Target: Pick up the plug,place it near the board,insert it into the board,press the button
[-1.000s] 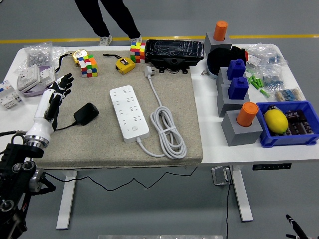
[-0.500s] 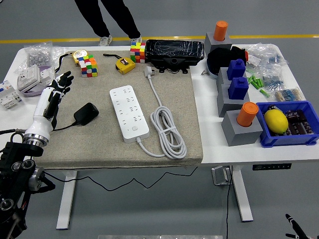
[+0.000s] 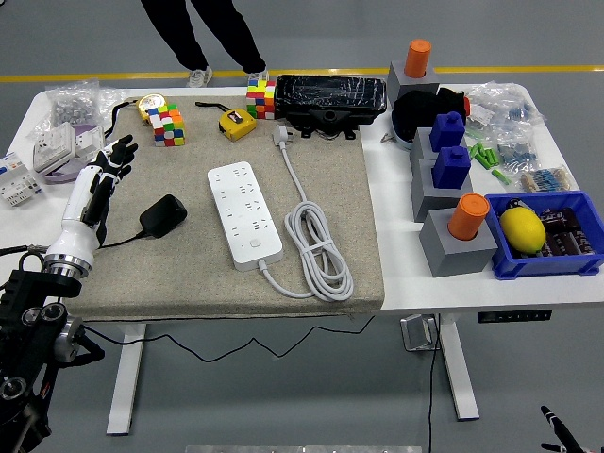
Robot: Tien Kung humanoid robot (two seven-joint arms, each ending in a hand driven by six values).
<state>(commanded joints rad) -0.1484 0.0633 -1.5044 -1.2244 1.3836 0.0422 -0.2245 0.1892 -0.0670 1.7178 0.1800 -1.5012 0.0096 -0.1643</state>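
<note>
A black plug adapter (image 3: 163,214) lies on the grey mat, its thin black cable running off to the left. To its right lies the white power strip (image 3: 244,213), lengthwise, with its white cord coiled (image 3: 316,247) beside it and the cord's white plug (image 3: 281,138) at the mat's far edge. My left hand (image 3: 113,160) hovers above the mat's left edge, up and left of the black plug, fingers spread and holding nothing. The white forearm slants down to the lower left. My right hand's fingertips show at the bottom right corner.
Rubik's cubes (image 3: 166,125), a yellow tape measure (image 3: 236,123) and a black wrapped case (image 3: 330,97) line the far side. Grey blocks with blue and orange pegs (image 3: 455,224) and a blue bin (image 3: 541,238) stand right. A person's legs (image 3: 203,33) are behind the table.
My left hand has not moved. Nothing else has moved.
</note>
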